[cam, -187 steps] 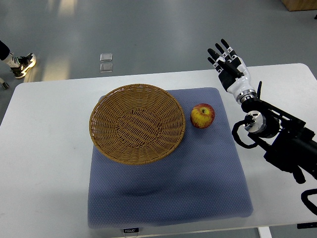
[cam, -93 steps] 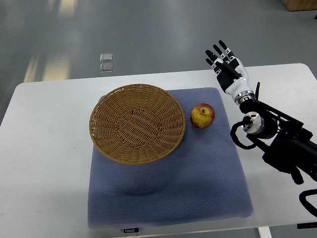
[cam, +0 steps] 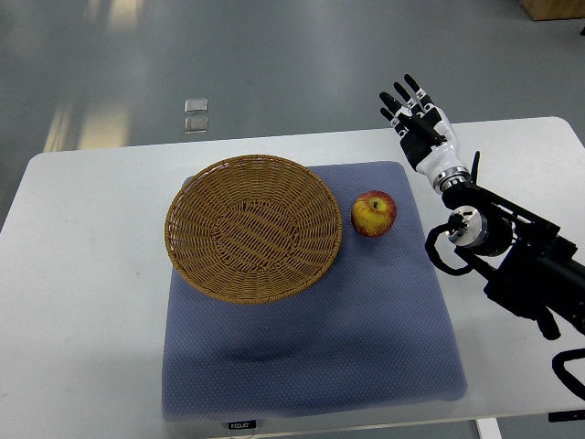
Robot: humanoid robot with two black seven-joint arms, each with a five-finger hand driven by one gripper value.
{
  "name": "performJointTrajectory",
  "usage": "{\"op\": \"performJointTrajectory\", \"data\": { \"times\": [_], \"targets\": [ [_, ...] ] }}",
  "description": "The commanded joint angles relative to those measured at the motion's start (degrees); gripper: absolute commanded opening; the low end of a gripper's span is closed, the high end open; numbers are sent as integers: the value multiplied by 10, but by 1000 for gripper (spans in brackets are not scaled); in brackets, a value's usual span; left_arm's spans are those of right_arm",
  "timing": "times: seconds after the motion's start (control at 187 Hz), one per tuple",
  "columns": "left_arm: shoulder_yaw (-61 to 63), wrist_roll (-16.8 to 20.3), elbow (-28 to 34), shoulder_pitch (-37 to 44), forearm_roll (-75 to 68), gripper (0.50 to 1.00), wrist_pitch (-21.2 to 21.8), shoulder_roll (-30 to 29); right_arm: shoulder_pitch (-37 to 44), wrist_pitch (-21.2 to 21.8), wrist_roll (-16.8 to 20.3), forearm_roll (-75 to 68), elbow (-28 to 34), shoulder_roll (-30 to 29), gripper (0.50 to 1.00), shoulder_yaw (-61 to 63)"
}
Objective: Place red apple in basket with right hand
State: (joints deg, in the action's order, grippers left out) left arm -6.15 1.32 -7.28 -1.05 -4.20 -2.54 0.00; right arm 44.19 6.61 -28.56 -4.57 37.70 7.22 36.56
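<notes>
Grey floor behind a white table (cam: 82,274), seen from steeply above. Blue mat (cam: 366,347) lies on the table, its front edge near the table's near edge. Wicker basket (cam: 253,227) sits on the mat's far left part, nothing inside it, left rim hanging slightly past the mat edge. Apple (cam: 374,213), red with a yellow patch, stem up, rests on the mat just right of the basket, close to the rim but with a small gap, not touching. Right hand (cam: 421,128) is raised beyond the mat's far right corner, well apart from the apple, up and to the right of it. Fingers (cam: 399,95) straight and spread, pointing away toward the far side, holding nothing. White and black hand shell, black forearm running back down to the right edge of the view, with a cable loop (cam: 439,247) near the wrist joint beside the mat's right edge. Left arm not visible. Two small clear squares (cam: 196,114) lie on the floor beyond the table's far edge. Small label (cam: 241,424) at the mat's front edge, print too small to read for sure.
</notes>
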Motion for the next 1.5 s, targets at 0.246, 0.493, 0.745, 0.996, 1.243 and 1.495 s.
{"op": "performJointTrajectory", "data": {
  "times": [0.246, 0.493, 0.745, 0.996, 1.243, 1.495],
  "targets": [
    [0, 0, 2, 0, 0, 1000, 0, 0, -2, 1, 0, -1, 0, 1, 924, 1],
    [0, 0, 2, 0, 0, 1000, 0, 0, 2, -1, 0, -2, 1, 2, 924, 0],
    [0, 0, 1, 1, 0, 1000, 0, 0, 3, 1, 0, -2, 1, 5, 924, 1],
    [0, 0, 2, 1, 1, 1000, 0, 0, 24, 2, 1, 1, 2, 19, 924, -2],
    [0, 0, 2, 1, 1, 1000, 0, 0, 70, -5, 7, 93, 4, 54, 924, -12],
    [0, 0, 2, 1, 0, 1000, 0, 0, 116, 17, 8, 313, 14, 96, 924, -16]
  ]
}}
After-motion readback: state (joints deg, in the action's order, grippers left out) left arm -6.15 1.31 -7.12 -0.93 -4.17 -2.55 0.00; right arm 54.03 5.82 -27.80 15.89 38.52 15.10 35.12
